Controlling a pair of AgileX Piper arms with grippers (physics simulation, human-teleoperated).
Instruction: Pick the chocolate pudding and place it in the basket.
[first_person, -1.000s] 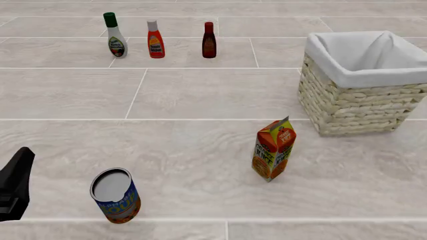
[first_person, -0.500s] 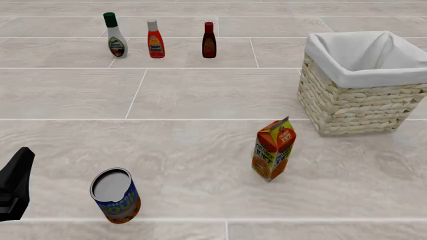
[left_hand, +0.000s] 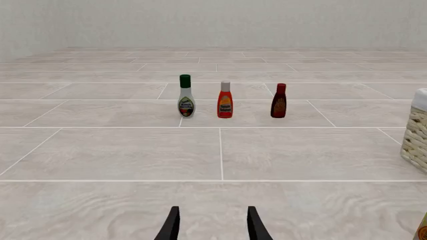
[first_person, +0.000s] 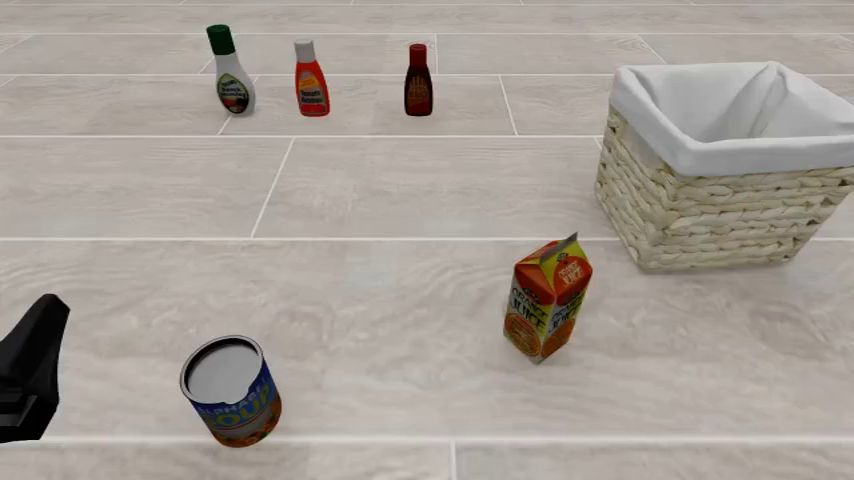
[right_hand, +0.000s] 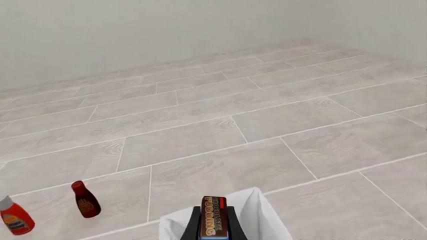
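The chocolate pudding, a small box with a dark brown face, stands on edge between the fingers of my right gripper, which is shut on it. Farther ahead, behind it, lies the white cloth lining of the basket. In the front view the wicker basket stands at the right; the pudding and the right gripper are out of that view. My left gripper is open and empty, low at the near left, where part of it shows in the front view.
An orange juice carton stands in front of the basket. A blue-and-orange can stands near the left gripper. Three bottles stand in a row at the back left: white, orange, dark red.
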